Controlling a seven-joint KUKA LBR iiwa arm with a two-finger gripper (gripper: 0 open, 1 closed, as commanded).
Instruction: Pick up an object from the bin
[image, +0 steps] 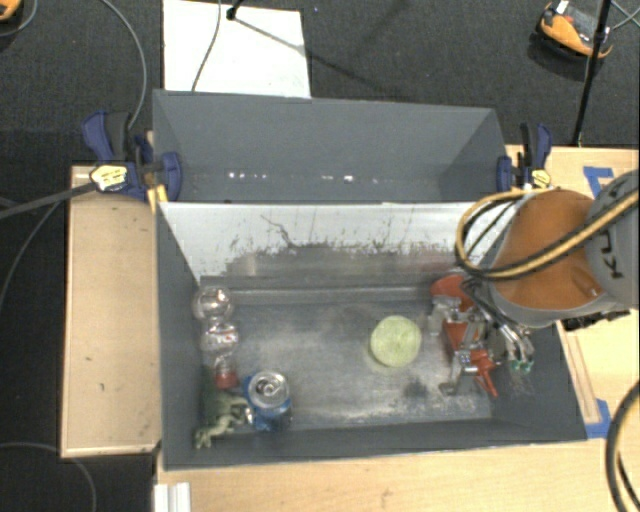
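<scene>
Gripper (468, 370) low at right side of grey metal bin (300, 240), just beside flat pale-green round disc (396, 341); wide or narrow, can't tell.

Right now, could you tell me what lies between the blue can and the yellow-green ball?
In the camera view, only bare bin floor separates the can from the ball.

The one camera is looking down on me from above, leaning slightly to one side, so the bin (320, 150) is showing the inner face of its far wall at the top. It's sitting back enough to be taking in the whole bin and some surroundings. My arm (545, 250) is showing at the right edge, tool (468, 372) hanging at the bin's right end.
</scene>
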